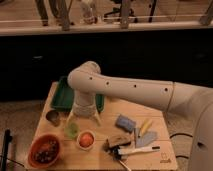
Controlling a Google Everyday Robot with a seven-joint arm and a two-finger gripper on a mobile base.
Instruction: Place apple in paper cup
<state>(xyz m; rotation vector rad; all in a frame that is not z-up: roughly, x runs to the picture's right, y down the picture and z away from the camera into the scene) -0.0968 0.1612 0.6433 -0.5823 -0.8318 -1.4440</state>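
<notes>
Risk, bowl: it is nearest the front edge, just left of the cup. A low sideways sweep of the arm could clip it and spill its dark contents.
Risk, apple: it appears to sit inside the white rim of the cup, so the task looks done or nearly done. Another grab from above could drag it out or tip the cup, which looks light.
Risk, clutter: a brown block and a white pen lie just right of the cup. A tipped cup would roll into them.
Risk, green item: it is beside the cup on its left, touching or not I cannot tell. A finger coming down could knock it. What it is I cannot make out.
Gripper: it hangs just behind and above the apple, pointing down at the table. Its fingers are spread apart with nothing between them.
Wrist: an upright white cylinder in front of the green tray.
Arm: it bends sharply at a rounded joint above the wrist, then runs roughly level rightward to the robot's body at the right edge, passing over the far half of the table.
Exit: in my judgement a straight lift is safest, since any swing at this height passes over clutter.
</notes>
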